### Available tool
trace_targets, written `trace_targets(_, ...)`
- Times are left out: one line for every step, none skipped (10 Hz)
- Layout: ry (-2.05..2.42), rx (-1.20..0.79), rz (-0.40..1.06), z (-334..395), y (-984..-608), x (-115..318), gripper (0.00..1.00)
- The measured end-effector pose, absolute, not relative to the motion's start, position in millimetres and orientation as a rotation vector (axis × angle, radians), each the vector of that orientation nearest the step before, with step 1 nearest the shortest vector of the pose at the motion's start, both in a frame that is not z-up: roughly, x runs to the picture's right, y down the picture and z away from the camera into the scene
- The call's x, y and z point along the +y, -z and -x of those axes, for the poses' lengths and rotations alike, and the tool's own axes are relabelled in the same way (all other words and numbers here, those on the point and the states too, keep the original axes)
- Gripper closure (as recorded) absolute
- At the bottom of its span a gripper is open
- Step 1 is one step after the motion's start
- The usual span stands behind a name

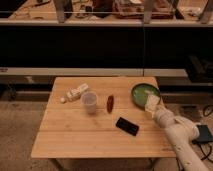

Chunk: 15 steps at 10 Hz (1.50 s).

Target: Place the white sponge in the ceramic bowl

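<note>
A light wooden counter (75, 135) is seen with the ceramic bowl (142, 93), green with a darker rim, set near its far right corner. The white sponge (152, 103) is held just in front of the bowl, at its near right rim, overlapping that rim in the view; whether it touches the bowl cannot be told. The claw (153, 111) is found directly in front of the bowl at the right edge of the counter, clamped on the sponge, with the pale arm (177, 135) running away from the bowl toward the near right corner. A black slab (127, 126) is laid flat on the counter in front of the bowl and to its left, apart from the claw. A small reddish-brown item (110, 103) is seen left of the bowl, and a translucent plastic cup (89, 101) stands upright farther left again. An elongated white bottle-like item (75, 93) lies on its side farthest left of the bowl, just beyond the cup.
</note>
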State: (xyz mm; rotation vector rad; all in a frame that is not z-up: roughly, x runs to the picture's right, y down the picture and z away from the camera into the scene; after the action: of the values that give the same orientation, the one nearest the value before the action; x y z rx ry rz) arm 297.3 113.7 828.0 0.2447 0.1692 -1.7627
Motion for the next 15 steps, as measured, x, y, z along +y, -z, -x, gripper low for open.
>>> trace_targets(1.761, 0.168, -0.25, -296, -832, 110, 0.86)
trace_targets(1.755, 0.171, -0.253, -297, -837, 104, 0.86)
trace_targets(1.752, 0.175, -0.254, -299, -840, 101, 0.86)
trace_targets(1.748, 0.179, -0.254, -302, -846, 95, 0.82)
trace_targets(1.747, 0.18, -0.257, -301, -851, 90, 0.74)
trace_targets(1.753, 0.179, -0.262, -297, -856, 85, 0.64)
trace_targets(1.761, 0.175, -0.266, -291, -862, 81, 0.51)
trace_targets(1.764, 0.173, -0.265, -289, -866, 79, 0.44)
trace_targets(1.765, 0.17, -0.261, -289, -870, 78, 0.36)
trace_targets(1.755, 0.168, -0.249, -294, -876, 78, 0.25)
trace_targets(1.749, 0.164, -0.244, -295, -880, 79, 0.2)
trace_targets(1.745, 0.161, -0.242, -294, -883, 78, 0.2)
trace_targets(1.741, 0.157, -0.244, -293, -885, 77, 0.2)
trace_targets(1.73, 0.156, -0.249, -293, -886, 75, 0.2)
trace_targets(1.72, 0.158, -0.254, -295, -886, 74, 0.2)
